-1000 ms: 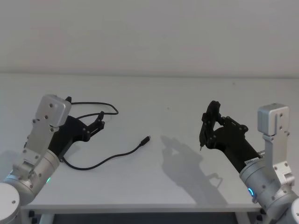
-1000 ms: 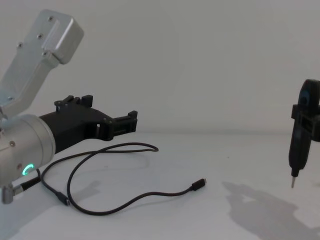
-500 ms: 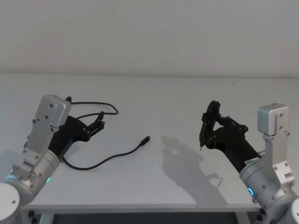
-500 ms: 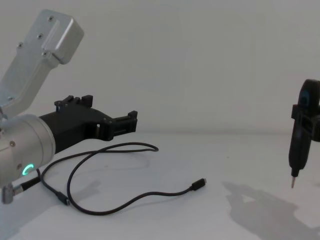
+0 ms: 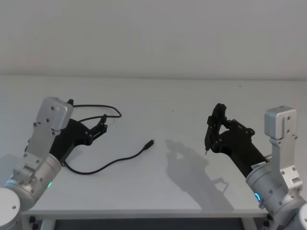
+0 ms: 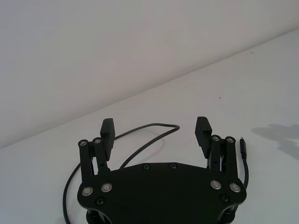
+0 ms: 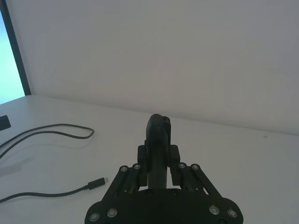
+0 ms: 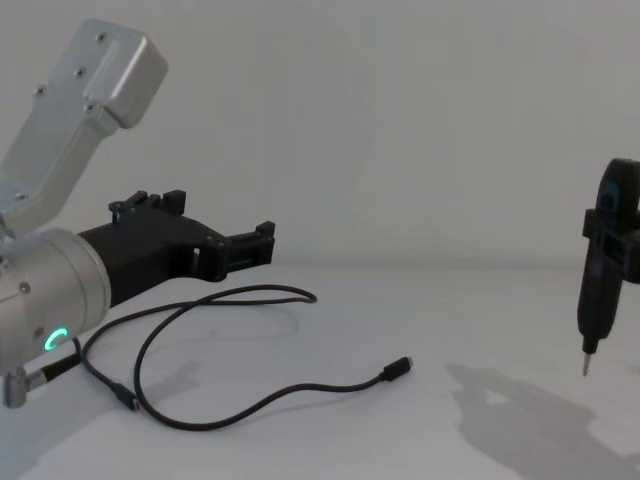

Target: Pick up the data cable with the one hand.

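Currently: left gripper (image 5: 101, 123) open above the data cable (image 5: 129, 157), nothing held.
The cable lies in loose curves on the desk (image 5: 182, 105) at the left of the head frame, one plug toward centre. The fingers (image 6: 202, 129) are spread wide and empty over its upper loop. Recommended: descend until one strand sits squarely between them, then close fully, as the cord is thin. The right gripper (image 5: 213, 127) holds a black screwdriver at right.
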